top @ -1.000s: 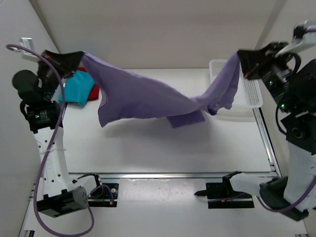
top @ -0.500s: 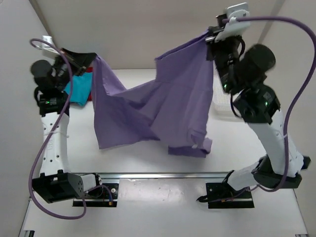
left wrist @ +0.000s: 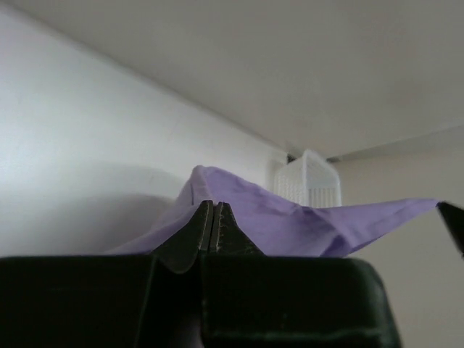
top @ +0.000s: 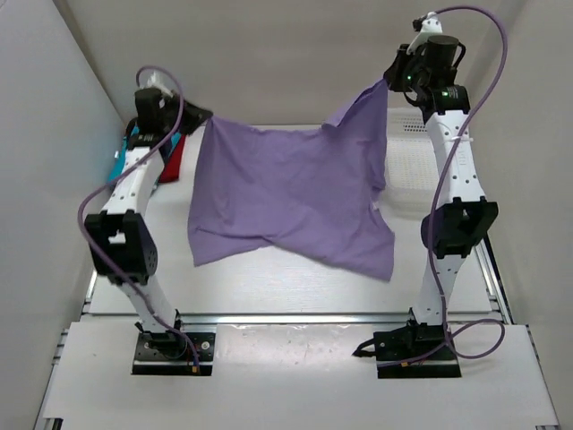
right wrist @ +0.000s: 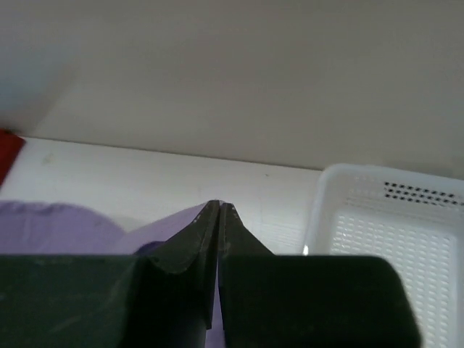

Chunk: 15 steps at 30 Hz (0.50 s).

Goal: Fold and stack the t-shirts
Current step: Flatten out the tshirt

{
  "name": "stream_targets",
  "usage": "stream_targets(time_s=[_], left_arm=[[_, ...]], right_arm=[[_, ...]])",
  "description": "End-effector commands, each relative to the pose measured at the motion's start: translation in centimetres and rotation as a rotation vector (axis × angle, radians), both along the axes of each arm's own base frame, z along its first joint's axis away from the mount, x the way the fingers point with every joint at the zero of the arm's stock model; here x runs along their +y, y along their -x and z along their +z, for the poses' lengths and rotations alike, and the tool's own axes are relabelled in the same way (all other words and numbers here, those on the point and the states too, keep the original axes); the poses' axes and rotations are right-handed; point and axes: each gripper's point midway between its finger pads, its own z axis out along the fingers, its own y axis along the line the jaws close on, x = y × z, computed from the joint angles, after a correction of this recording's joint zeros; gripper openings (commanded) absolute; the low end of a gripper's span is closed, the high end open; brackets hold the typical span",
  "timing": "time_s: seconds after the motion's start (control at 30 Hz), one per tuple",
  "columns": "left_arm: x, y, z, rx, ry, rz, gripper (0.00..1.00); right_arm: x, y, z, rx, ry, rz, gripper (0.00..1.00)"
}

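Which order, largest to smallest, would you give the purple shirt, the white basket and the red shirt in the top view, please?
1. the purple shirt, by far, though held nearer the camera.
2. the white basket, partly covered.
3. the red shirt, only a sliver visible.

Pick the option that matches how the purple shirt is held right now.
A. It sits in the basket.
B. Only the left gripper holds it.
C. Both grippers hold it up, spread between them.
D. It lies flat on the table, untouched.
C: the purple shirt hangs spread in the air, with the left gripper and the right gripper each shut on its upper edge at opposite ends.
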Motion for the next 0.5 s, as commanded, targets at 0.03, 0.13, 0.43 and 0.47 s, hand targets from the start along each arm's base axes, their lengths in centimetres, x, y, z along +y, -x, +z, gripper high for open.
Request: stream_targets(time_s=[0.03, 0.13, 0.43, 0.47], left_arm=[[-2.2, -2.0, 17.1, -0.349, 0.012, -0.025, 0.0], [0.2, -0.4, 23.3, -0.469, 0.042, 0.014, 0.0], [8.2, 6.1, 26.2, -0.613, 0.0, 0.18, 0.0], [8.9, 6.1, 25.0, -0.591, -0.003, 0.191, 0.0]], right_arm=[[0.5, 5.2, 18.8, -0.463, -0.194, 0.101, 0.0], [-0.7, 10.6, 26.9, -0.702, -0.216, 0.136, 0.0], [-1.0, 17.3, 27.5, -0.703, -0.104, 0.171, 0.0], [-1.0, 16.7, 25.4, -0.638, -0.096, 0.151, 0.0]])
